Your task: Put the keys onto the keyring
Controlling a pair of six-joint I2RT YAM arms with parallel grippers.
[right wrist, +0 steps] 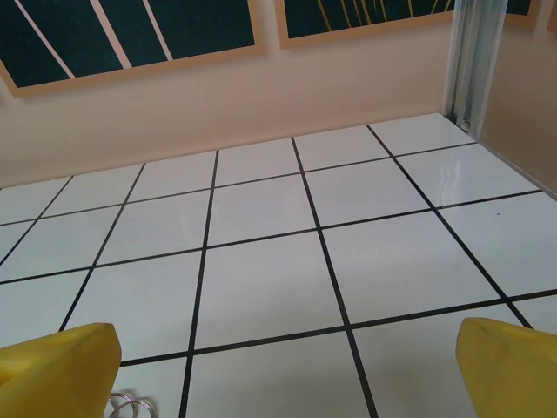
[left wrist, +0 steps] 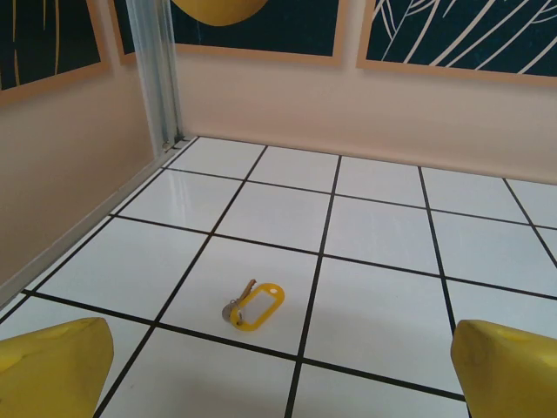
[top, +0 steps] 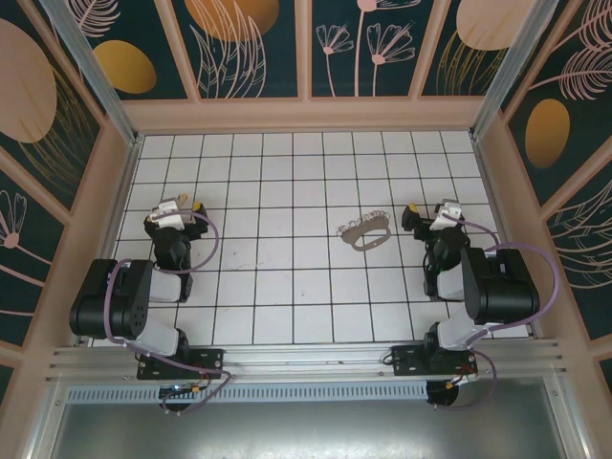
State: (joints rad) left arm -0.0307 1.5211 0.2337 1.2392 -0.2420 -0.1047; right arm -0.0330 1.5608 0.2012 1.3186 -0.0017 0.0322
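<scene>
Keyring: I see the keyring (top: 371, 237) lying flat on the white tiled counter (top: 287, 287), right of its middle and about halfway between the near and far edges.
Keys: the keys (top: 361, 223) make a toothed fringe along the far side of the loop, touching it. From above I cannot tell whether they are threaded on the wire.
Left claw: the left claw (top: 179, 208) sits near the counter's left edge, well apart from the keyring. On its wrist camera the yellow fingertips (left wrist: 52, 370) stand wide apart over the tiles.
Right claw: the right claw (top: 435, 214) sits toward the counter's right edge, near the keyring and to its right, not touching it. On its own camera its yellow tips are spread wide as well, one at each lower corner.
Yellow tag: a yellow tag (left wrist: 258, 305) with a small ring and a brownish metal piece lies flat on a tile ahead of the left claw, toward the counter's left edge.
Wire loops: thin silvery wire loops (right wrist: 129, 405) peek in at the bottom of the right wrist view, just beside the left-hand tip. I cannot tell what they belong to.
</scene>
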